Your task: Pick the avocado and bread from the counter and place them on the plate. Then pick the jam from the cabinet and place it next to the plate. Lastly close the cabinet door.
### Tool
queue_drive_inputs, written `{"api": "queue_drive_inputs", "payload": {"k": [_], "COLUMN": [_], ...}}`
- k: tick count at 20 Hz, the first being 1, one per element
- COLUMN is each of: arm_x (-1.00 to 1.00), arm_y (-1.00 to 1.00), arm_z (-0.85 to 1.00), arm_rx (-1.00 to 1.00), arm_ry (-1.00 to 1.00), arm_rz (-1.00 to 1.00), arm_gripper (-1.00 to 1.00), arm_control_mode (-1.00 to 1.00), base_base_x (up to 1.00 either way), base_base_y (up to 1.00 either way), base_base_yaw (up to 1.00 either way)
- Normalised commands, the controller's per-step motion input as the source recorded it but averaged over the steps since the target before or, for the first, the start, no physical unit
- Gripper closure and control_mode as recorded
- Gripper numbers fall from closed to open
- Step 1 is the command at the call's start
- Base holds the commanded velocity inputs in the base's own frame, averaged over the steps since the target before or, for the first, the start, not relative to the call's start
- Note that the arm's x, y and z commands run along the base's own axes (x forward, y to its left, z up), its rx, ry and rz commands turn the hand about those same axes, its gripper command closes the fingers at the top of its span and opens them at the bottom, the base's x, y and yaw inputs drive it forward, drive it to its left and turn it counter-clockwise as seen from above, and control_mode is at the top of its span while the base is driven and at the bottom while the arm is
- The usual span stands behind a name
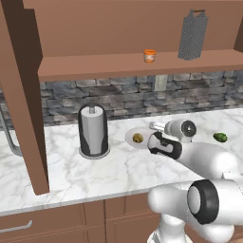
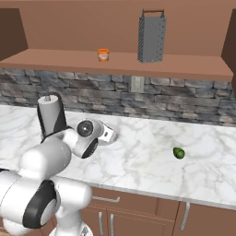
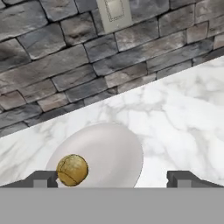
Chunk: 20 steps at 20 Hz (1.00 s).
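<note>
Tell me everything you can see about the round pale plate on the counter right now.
The round, shallow, pale grey-white plate looks smooth and glossy, like ceramic. It lies flat on the white marble counter with grey veins, just right of the paper-towel holder and in front of the stone backsplash. A small yellow-brown rounded lump of bread rests on it near one edge. The open end effector hovers close over it, its fingers either side, gripping nothing. In the left base view the arm hides the plate's right part.

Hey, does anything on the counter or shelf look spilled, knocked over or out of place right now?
Nothing stands out. The bread sits on the plate, the avocado rests alone on the counter, and the jam and grater stand upright on the cabinet shelf. No spills or damage.
</note>
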Motion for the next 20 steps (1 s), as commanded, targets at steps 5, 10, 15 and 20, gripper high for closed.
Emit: {"api": "queue_drive_inputs", "payload": {"k": [5,10,15,20], "arm_x": [-0.45,-0.28,-0.03,0.0], "arm_y": [-0.76,-0.85,-0.75,-0.55], "arm_z": [0.83,0.29,0.16,-0.02], "arm_rx": [0.0,0.0,0.0,-0.05], "arm_ry": [0.15,0.23,0.24,0.05], "arm_rz": [-0.1,-0.13,-0.05,0.0], "arm_gripper": [-1.0,-1.0,-1.0,-1.0], "arm_control_mode": [-1.0,-1.0,-1.0,-1.0], "base_base_x": [0.0,0.0,0.0,0.0], "base_base_y": [0.0,0.0,0.0,0.0], "base_base_yaw": [0.0,0.0,0.0,0.0]}}
